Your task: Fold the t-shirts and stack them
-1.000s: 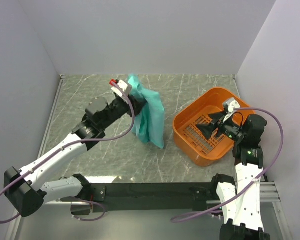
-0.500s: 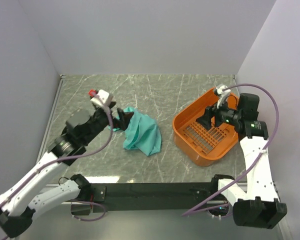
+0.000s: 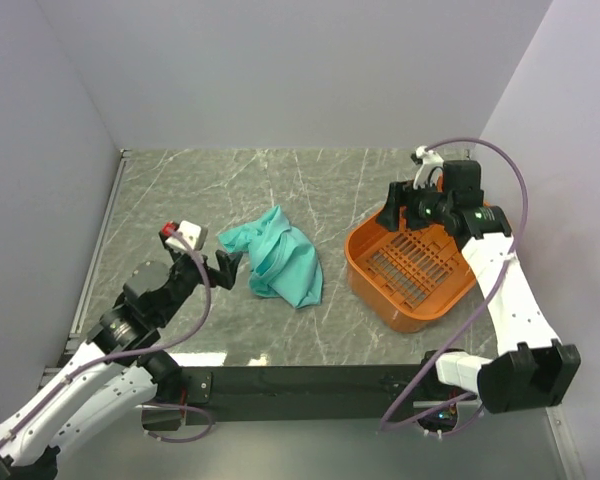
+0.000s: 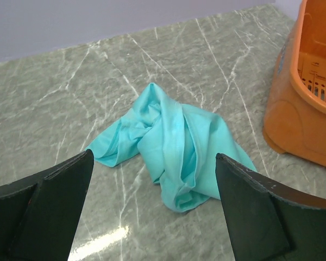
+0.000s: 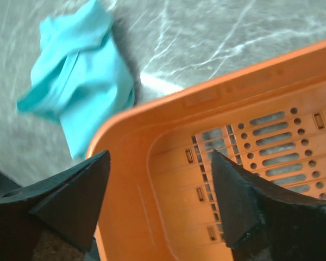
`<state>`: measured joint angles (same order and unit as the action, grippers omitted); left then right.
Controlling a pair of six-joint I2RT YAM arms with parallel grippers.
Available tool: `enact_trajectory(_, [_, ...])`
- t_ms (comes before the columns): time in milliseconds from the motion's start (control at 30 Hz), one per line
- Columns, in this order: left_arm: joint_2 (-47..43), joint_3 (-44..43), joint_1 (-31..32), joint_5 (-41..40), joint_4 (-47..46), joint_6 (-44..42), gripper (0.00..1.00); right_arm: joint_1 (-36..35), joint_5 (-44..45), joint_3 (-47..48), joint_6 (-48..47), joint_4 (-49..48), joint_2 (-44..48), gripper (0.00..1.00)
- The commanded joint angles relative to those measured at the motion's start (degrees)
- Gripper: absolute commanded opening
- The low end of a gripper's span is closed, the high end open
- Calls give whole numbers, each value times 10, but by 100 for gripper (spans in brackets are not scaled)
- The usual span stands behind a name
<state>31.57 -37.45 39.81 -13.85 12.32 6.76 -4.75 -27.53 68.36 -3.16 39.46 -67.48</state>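
t-shirt (image 4: 168, 147) sits crumpled on bench (image 4: 70, 81), unfolded. left fingers (image 4: 43, 212) spread facing it for a regrasp. right fingers (image 5: 60, 196) spread over basket (image 5: 168, 141), empty i think.

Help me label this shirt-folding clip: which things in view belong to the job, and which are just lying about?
Job:
- teal t-shirt, crumpled on the table
- left claw, open
- right claw, open

Lying about:
- orange basket
- marble table

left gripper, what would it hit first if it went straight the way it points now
Hard to say. The t-shirt lies crumpled, seen centred between the left gripper's open jaws, but depth and tilt are unclear: whether it would hit the shirt, or something short of it or beyond, can't be told.
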Motion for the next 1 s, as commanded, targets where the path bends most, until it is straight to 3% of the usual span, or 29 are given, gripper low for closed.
enact_trajectory(0, [-48, 21, -2, -29, -4, 17, 100, -17, 75, 41, 118, -40, -26, 83])
enact_trajectory(200, [-77, 23, -2, -47, -4, 17, 99, -29, 177, 64, 226, -62, -80, 85])
enact_trajectory(567, [-64, 21, -17, -23, -5, 16, 99, -63, 311, 106, 290, -46, -184, 88])
enact_trajectory(967, [-60, 21, -25, -14, -9, 14, 99, -83, 339, 118, 294, -46, -224, 86])
